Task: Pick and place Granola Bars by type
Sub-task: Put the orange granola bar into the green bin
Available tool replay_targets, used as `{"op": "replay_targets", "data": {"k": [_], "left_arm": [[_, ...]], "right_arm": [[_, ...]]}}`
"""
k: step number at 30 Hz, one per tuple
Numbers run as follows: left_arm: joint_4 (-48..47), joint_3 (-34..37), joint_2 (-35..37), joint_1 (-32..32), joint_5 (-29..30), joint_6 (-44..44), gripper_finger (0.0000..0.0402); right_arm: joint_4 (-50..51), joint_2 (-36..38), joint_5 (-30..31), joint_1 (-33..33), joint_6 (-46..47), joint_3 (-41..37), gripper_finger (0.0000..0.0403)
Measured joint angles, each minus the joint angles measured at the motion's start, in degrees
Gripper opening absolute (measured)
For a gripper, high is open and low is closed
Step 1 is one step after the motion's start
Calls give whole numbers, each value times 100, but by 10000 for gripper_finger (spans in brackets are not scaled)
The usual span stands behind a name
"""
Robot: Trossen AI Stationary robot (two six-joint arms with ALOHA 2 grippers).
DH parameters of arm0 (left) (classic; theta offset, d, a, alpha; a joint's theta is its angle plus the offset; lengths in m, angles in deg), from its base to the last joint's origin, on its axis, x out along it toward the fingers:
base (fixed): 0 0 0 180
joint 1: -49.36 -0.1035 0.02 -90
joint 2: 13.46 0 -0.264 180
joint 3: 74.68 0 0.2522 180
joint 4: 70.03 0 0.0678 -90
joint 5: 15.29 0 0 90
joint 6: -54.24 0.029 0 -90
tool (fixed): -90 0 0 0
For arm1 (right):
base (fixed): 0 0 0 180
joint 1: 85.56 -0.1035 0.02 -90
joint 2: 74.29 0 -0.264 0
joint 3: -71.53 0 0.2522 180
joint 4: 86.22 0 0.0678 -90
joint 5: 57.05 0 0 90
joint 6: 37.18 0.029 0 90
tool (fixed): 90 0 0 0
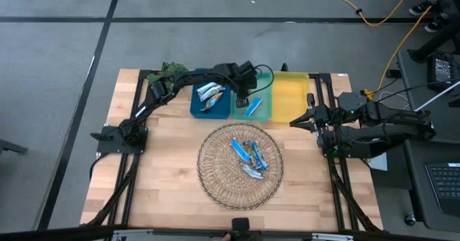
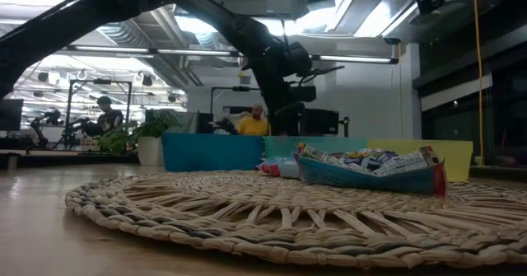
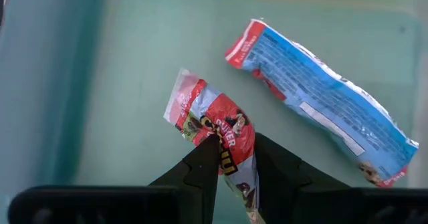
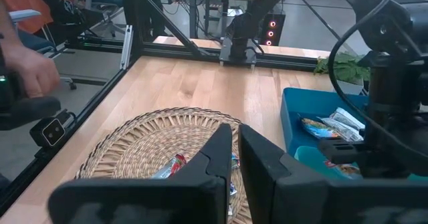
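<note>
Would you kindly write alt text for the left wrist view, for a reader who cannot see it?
The left pincer grips a red-and-white granola bar above the floor of a teal bin. A blue granola bar lies flat in the same bin, apart from the held one.

Partly legible text on wrappers (image 3: 217,127)

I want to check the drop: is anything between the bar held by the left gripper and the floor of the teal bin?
Nothing visible. The left gripper holds the red-wrapped bar over bare teal bin floor; the blue-wrapped bar lies beside it.
</note>
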Motion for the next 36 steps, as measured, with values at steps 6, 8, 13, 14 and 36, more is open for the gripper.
{"op": "replay_targets", "data": {"k": [6,8,13,14,36], "left_arm": [[-109,0,-70,78,1,170,79],[-75,0,-100,115,33,224,79],[-107,0,-122,151,112,266,79],[-104,0,-122,153,110,266,79],[-213,1,-122,192,-83,216,105]], "right_arm": [[-2,0,0,-1,1,-1,32],[-1,0,0,0,1,1,32],[0,0,0,0,1,-1,32],[0,0,0,-2,0,-1,32],[0,0,0,-1,0,-1,32]]}}
